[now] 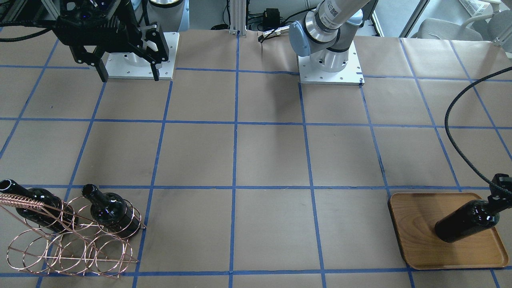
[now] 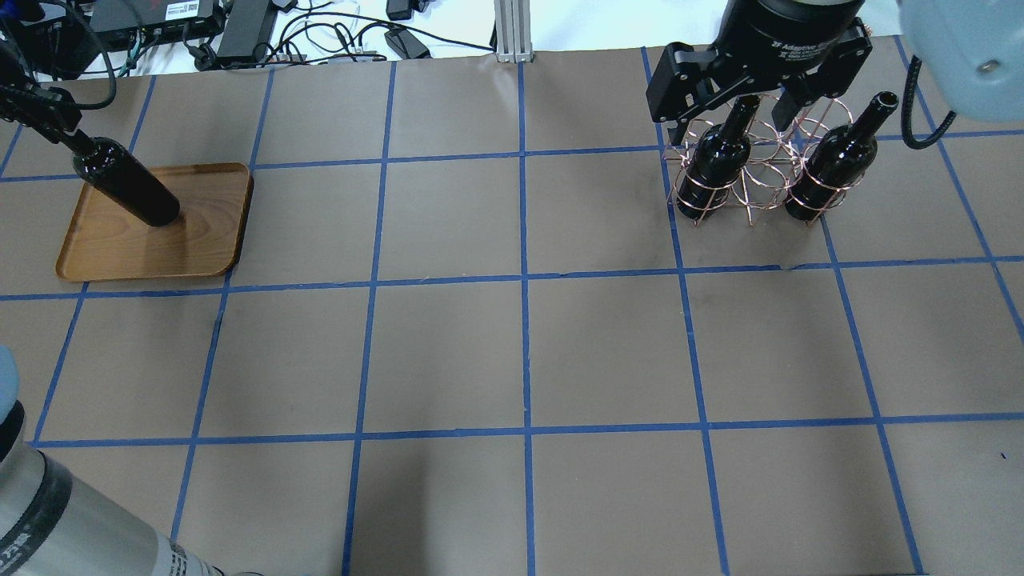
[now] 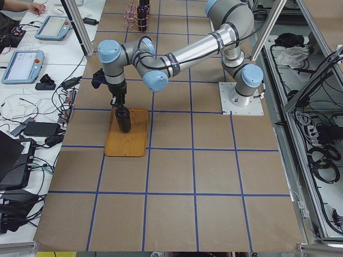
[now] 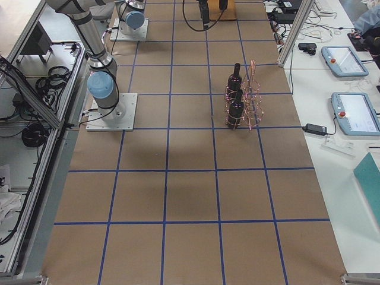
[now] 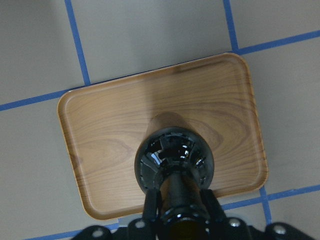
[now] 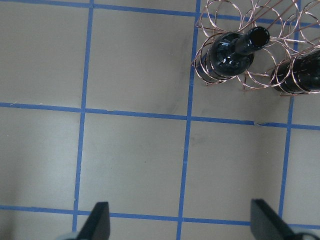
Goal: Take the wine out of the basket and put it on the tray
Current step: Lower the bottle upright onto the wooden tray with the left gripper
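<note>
Left end effector (image 5: 180, 200): we record it clenched on the neck of the wine (image 5: 174, 160), pointing straight down, with the bottle upright over the tray (image 5: 110, 130) and the arm stretched far out. Right end effector (image 6: 182, 222): released, empty, facing down at the desk (image 6: 135, 160) near the basket (image 1: 22, 200), which holds two bottles (image 6: 227, 55).

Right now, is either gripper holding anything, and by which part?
Left gripper is shut on a wine bottle, gripped at the neck, with the bottle upright over the tray. Right gripper is open and holds nothing.
</note>
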`<state>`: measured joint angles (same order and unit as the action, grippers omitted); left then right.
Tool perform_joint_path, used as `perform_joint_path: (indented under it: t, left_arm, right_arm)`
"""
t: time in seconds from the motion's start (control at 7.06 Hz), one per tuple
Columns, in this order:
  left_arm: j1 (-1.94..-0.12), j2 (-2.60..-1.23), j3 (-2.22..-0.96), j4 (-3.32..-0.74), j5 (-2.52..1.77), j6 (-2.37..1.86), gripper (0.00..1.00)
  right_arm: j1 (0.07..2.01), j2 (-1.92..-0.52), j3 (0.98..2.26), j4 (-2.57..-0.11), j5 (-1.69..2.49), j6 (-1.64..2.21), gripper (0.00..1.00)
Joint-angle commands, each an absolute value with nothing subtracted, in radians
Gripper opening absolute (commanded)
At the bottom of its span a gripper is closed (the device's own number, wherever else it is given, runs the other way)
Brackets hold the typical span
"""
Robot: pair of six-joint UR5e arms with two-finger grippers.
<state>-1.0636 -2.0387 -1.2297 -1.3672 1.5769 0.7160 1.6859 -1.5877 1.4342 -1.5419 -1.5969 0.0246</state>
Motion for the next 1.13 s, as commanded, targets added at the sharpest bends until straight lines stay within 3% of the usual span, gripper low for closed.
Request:
perform_joint_path:
  t: [0.0,0.42,0.71,0.99]
  left_arm:
    - [-1.063,-2.045,-1.23,-1.365,1.577,0.716,0.29]
    - [-1.037,-2.036,-1.238,-1.364,1.578,0.715,0.87]
    - [-1.055,-1.973,-1.247,-1.453,1.577,0.7,1.0]
    - [-1.116,-1.867,-1.273,-1.558,1.606,0.459,1.0]
  right_arm:
    - [1.687,-1.588,1.434,-1.542,-1.597,0.025,1.0]
    - [1.687,-1.588,1.434,-1.542,-1.597,0.025,1.0]
    - [1.687,-1.588,1.434,-1.543,-1.595,0.025,1.0]
    - [1.686,-1.588,1.434,-1.543,-1.594,0.025,1.0]
